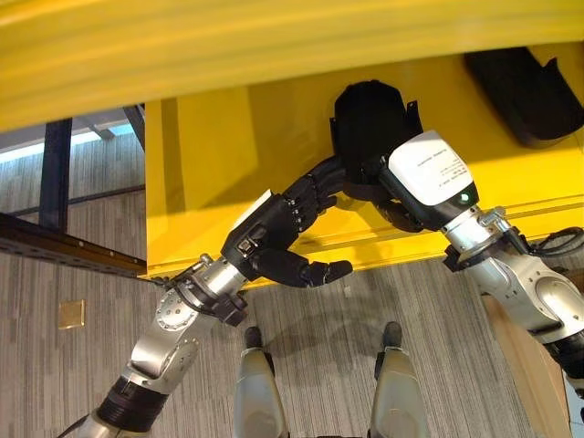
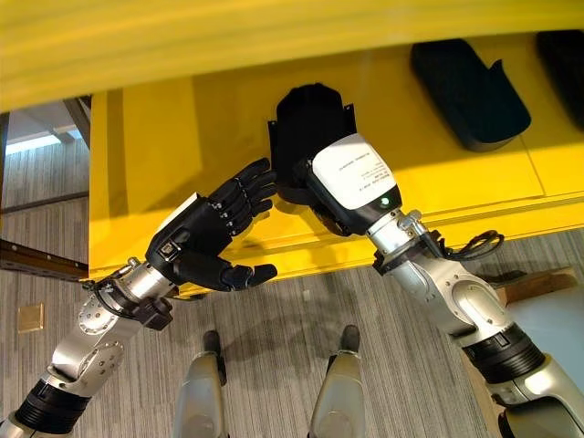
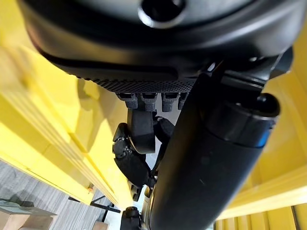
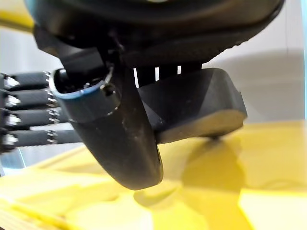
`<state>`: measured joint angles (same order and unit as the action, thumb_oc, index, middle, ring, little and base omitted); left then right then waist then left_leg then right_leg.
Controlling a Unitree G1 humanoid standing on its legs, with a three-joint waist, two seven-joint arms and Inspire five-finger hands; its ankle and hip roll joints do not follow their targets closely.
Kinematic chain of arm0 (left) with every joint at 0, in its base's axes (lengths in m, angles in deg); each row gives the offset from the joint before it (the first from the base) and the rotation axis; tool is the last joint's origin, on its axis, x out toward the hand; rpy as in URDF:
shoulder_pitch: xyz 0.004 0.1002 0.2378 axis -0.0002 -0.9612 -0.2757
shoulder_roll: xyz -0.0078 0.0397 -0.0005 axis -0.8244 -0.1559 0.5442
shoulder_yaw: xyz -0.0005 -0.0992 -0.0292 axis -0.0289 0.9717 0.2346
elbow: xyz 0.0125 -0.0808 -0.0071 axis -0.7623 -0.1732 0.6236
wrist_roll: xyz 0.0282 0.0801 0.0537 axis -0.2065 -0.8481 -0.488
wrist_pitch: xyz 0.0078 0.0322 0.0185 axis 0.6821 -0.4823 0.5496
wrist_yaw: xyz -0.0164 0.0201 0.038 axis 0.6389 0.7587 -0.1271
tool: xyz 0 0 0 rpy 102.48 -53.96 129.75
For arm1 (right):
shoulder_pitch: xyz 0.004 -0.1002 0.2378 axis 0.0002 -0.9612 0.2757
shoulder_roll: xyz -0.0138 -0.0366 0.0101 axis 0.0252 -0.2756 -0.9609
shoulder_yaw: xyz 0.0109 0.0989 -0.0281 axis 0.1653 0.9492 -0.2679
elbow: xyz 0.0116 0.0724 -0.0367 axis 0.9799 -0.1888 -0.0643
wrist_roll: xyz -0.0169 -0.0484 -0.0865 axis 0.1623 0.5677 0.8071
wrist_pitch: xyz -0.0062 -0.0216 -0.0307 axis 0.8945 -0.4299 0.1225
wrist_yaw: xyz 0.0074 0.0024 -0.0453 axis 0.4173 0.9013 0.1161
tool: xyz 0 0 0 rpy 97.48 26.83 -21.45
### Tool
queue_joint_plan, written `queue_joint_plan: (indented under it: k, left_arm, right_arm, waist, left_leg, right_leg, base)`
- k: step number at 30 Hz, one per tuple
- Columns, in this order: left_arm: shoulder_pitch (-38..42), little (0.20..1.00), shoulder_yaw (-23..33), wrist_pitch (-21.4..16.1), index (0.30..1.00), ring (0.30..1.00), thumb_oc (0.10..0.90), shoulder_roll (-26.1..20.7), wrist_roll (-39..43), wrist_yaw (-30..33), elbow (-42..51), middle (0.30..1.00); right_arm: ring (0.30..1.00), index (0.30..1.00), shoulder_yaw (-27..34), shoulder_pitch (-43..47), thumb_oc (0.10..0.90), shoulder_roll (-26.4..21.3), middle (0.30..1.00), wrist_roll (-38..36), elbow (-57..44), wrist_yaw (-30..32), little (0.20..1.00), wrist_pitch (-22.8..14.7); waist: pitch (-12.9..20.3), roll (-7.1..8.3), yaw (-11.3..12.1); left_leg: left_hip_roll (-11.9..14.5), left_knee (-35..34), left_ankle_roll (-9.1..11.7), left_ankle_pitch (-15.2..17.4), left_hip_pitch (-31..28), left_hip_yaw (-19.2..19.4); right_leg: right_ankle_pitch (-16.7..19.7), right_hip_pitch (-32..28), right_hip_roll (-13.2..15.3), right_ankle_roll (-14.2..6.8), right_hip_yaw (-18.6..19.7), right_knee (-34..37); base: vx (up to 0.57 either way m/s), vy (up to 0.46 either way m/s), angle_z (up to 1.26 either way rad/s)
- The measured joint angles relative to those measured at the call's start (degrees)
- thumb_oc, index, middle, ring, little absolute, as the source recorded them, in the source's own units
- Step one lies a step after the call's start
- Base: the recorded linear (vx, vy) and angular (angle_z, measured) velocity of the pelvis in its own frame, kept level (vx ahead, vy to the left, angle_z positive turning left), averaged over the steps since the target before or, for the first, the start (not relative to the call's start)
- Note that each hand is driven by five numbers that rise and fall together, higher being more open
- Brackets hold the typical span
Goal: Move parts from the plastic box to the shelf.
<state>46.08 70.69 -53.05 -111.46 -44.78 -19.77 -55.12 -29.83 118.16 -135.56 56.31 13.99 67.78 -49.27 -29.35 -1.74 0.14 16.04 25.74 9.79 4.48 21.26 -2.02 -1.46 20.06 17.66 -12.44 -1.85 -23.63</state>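
Observation:
A black moulded part (image 1: 367, 114) is held above the yellow shelf (image 1: 228, 137), clear of the shelf board (image 4: 268, 191). My right hand (image 2: 351, 182), with a white cover on its back, is shut on the part (image 4: 196, 103), its thumb (image 4: 124, 143) curled across the near face. My left hand (image 1: 274, 228) is open at the shelf's front lip. Its straight fingers (image 2: 246, 192) reach the part's left side and its thumb (image 1: 310, 271) sticks out below.
Another black part (image 2: 467, 82) lies further right on the shelf, and a third (image 2: 561, 50) sits at the far right edge. A higher yellow shelf board (image 1: 274, 46) overhangs the top. A dark steel frame (image 1: 55, 182) stands to the left over the grey floor (image 1: 73, 365).

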Motion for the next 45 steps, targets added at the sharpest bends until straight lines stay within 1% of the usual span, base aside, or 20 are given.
queue_joint_plan:
  k: [4, 6, 7, 9, 11, 12, 15, 21, 26, 29, 32, 35, 37, 38, 40, 43, 45]
  left_arm:
    - [0.3, 1.000, 0.0, 0.0, 1.000, 1.000, 0.900, -0.1, -0.3, -0.2, -0.4, 1.000]
    - [0.6, 1.000, 0.0, 0.0, 1.000, 1.000, 0.900, -0.1, -0.4, -0.3, -0.4, 1.000]
    - [0.8, 1.000, 0.0, 0.0, 1.000, 1.000, 0.900, -0.1, -0.5, -0.5, -0.3, 1.000]
    - [0.9, 1.000, 0.0, 0.0, 1.000, 1.000, 0.900, -0.1, -0.7, -0.4, -0.3, 1.000]
    - [1.2, 1.000, 0.0, 0.0, 1.000, 1.000, 0.900, -0.1, -0.8, -0.5, -0.3, 1.000]
    - [1.3, 1.000, 0.0, 0.0, 1.000, 1.000, 0.900, -0.1, -0.8, -0.5, -0.3, 1.000]
    - [1.3, 1.000, 0.0, 0.1, 1.000, 1.000, 0.900, -0.2, -0.8, -0.8, -0.4, 1.000]
    - [1.3, 1.000, 0.1, 0.2, 1.000, 1.000, 0.900, -0.2, -0.7, -2.7, -0.3, 1.000]
    - [1.3, 1.000, 0.1, 0.2, 1.000, 1.000, 0.900, -0.2, -0.7, -4.1, -0.3, 1.000]
    - [1.3, 1.000, 0.1, 1.2, 1.000, 1.000, 0.900, -0.3, -0.7, -4.2, -0.3, 1.000]
    - [1.3, 1.000, 0.1, 1.3, 1.000, 1.000, 0.900, -0.6, -0.7, -4.7, -0.3, 1.000]
    - [1.3, 1.000, 0.1, 1.3, 1.000, 1.000, 0.900, -0.7, -0.7, -6.0, -0.3, 1.000]
    - [1.3, 1.000, 0.1, 1.3, 1.000, 1.000, 0.900, -0.7, -0.7, -6.7, -0.3, 1.000]
    - [1.3, 1.000, 0.1, 1.3, 1.000, 1.000, 0.900, -0.8, -0.7, -6.8, -0.3, 1.000]
    - [1.3, 1.000, 0.1, 1.3, 1.000, 1.000, 0.900, -1.1, -0.6, -7.4, -0.3, 1.000]
    - [1.3, 1.000, 0.0, 1.4, 1.000, 1.000, 0.900, -2.9, -0.5, -8.0, -0.3, 1.000]
    - [1.3, 1.000, 0.1, 1.4, 1.000, 1.000, 0.900, -3.3, -0.2, -8.0, -0.3, 1.000]
  right_arm:
    - [0.300, 0.300, -0.4, 1.0, 0.400, 0.3, 0.300, 0.0, 2.6, 0.5, 0.300, 2.7]
    - [0.300, 0.300, -0.5, 2.9, 0.400, 0.8, 0.300, 0.0, 4.4, 1.0, 0.300, 3.1]
    - [0.300, 0.300, -0.6, 3.6, 0.400, 0.9, 0.300, 0.0, 4.8, 1.1, 0.300, 3.5]
    - [0.300, 0.300, -0.6, 4.5, 0.400, 1.0, 0.300, -0.1, 5.2, 1.1, 0.300, 4.2]
    - [0.300, 0.300, -0.6, 5.2, 0.400, 1.1, 0.300, -0.1, 5.6, 1.2, 0.300, 5.8]
    - [0.300, 0.300, -0.7, 5.8, 0.400, 1.3, 0.300, -0.1, 6.8, 1.3, 0.300, 6.1]
    - [0.300, 0.300, -1.1, 7.5, 0.400, 1.7, 0.300, 0.0, 9.7, 2.9, 0.300, 7.4]
    - [0.300, 0.300, -1.3, 10.3, 0.400, 2.3, 0.300, -0.1, 14.8, 4.9, 0.300, 9.8]
    - [0.300, 0.300, -1.8, 13.4, 0.400, 2.1, 0.300, 0.0, 18.7, 5.0, 0.300, 8.6]
    - [0.300, 0.300, -2.1, 14.5, 0.400, 2.0, 0.300, 0.1, 20.0, 5.0, 0.300, 7.5]
    - [0.300, 0.300, -4.3, 15.9, 0.400, -0.3, 0.300, 0.1, 21.0, 4.9, 0.300, 7.2]
    - [0.300, 0.300, -4.4, 16.4, 0.400, -1.0, 0.300, 0.2, 23.3, 4.8, 0.300, 5.9]
    - [0.300, 0.300, -5.4, 16.8, 0.400, -2.3, 0.300, 0.2, 23.4, 4.7, 0.300, 4.9]
    - [0.300, 0.300, -6.2, 17.2, 0.400, -2.9, 0.300, 0.2, 23.5, 4.7, 0.300, 4.5]
    - [0.300, 0.300, -7.5, 18.4, 0.400, -4.1, 0.300, 1.2, 24.7, 4.8, 0.300, 2.3]
    - [0.300, 0.300, -8.5, 19.6, 0.400, -4.8, 0.300, 1.4, 25.2, 4.9, 0.300, 0.9]
    - [0.300, 0.300, -8.9, 19.8, 0.400, -5.3, 0.300, 2.2, 25.2, 4.9, 0.300, 0.5]
  waist:
    - [-0.7, -0.04, 0.7]
    - [-0.9, -0.13, 0.9]
    - [-1.0, -0.14, 1.1]
    - [-1.0, -0.14, 1.3]
    - [-1.1, -0.13, 1.5]
    - [-1.1, -0.13, 1.6]
    - [-1.1, -0.13, 1.8]
    - [-1.1, -0.13, 2.3]
    - [-1.1, -0.13, 2.9]
    - [-1.1, -0.13, 3.5]
    - [-1.1, -0.13, 4.2]
    - [-1.1, -0.13, 4.8]
    - [-1.1, -0.11, 5.2]
    - [-1.1, -0.11, 5.2]
    - [-1.1, -0.10, 5.1]
    - [-1.2, 0.09, 5.0]
    - [-1.2, 0.09, 5.0]
  left_leg:
    - [-0.2, 1.3, 0.1, 0.1, 2.7, -1.0]
    - [-0.2, 2.2, 0.0, 0.1, 3.7, -1.2]
    - [-0.2, 2.3, 0.0, 0.1, 3.9, -1.2]
    - [-0.2, 2.5, -0.1, 0.2, 4.3, -1.4]
    - [-0.2, 3.1, -0.1, 0.3, 5.0, -1.7]
    - [-0.2, 3.1, -0.1, 0.3, 5.3, -1.9]
    - [-0.2, 3.4, -0.1, 0.3, 6.1, -2.3]
    - [-0.2, 3.2, -0.1, 0.3, 6.7, -3.0]
    - [-0.3, 3.1, -0.1, 0.3, 6.9, -2.9]
    - [-0.3, 3.1, 0.3, 0.1, 6.9, -3.0]
    - [-0.3, 3.1, 0.5, 0.0, 6.8, -3.3]
    - [-0.3, 3.1, 0.4, 0.0, 6.8, -3.7]
    - [-0.3, 3.0, 0.4, -0.1, 7.0, -3.8]
    - [-0.3, 3.1, 0.4, -0.1, 7.1, -3.9]
    - [-0.3, 3.1, 0.4, -0.1, 7.6, -4.4]
    - [-0.3, 3.2, 0.4, -0.1, 7.8, -4.7]
    - [-0.3, 3.2, 0.4, -0.1, 7.8, -4.7]
  right_leg:
    - [-1.0, 2.8, 0.1, 0.1, 0.0, -2.9]
    - [-1.4, 4.0, 0.1, 0.2, 0.1, -4.0]
    - [-1.7, 4.4, 0.2, 0.5, 0.2, -4.6]
    - [-2.1, 5.0, 0.2, 0.5, 0.2, -5.5]
    - [-2.8, 5.9, 0.2, 0.6, 0.3, -6.9]
    - [-3.1, 6.4, 0.2, 0.9, 0.2, -7.4]
    - [-3.8, 7.5, 0.2, 0.8, 0.2, -8.8]
    - [-4.5, 8.1, 0.2, 1.0, -0.2, -9.3]
    - [-4.5, 8.4, 0.2, 1.0, -0.2, -9.5]
    - [-4.5, 8.4, 0.2, 0.9, -0.3, -9.9]
    - [-4.6, 8.3, 0.2, 1.0, -0.5, -10.3]
    - [-4.8, 8.2, 0.2, 1.3, -0.8, -10.5]
    - [-5.0, 8.1, 0.2, 1.4, -0.9, -10.3]
    - [-5.0, 8.1, 0.2, 1.4, -0.9, -10.1]
    - [-5.0, 8.1, 0.2, 1.4, -1.5, -9.9]
    - [-5.0, 8.0, 0.2, 1.5, -1.8, -9.7]
    - [-4.9, 7.8, 0.2, 1.4, -1.8, -9.6]
  base:
    - [-0.05, -0.054, 0.08]
    - [-0.05, -0.053, 0.01]
    - [-0.05, -0.055, 0.02]
    - [-0.04, -0.051, 0.02]
    - [-0.04, -0.050, 0.05]
    - [-0.03, -0.043, 0.05]
    - [-0.03, -0.058, 0.04]
    - [-0.02, -0.036, 0.03]
    - [0.02, -0.030, 0.00]
    - [0.03, -0.063, 0.02]
    - [0.02, -0.080, 0.03]
    - [0.01, -0.060, 0.04]
    - [0.01, -0.048, 0.03]
    - [0.01, -0.062, 0.04]
    - [0.01, -0.054, 0.08]
    - [0.01, -0.021, 0.04]
    - [0.00, 0.000, 0.00]
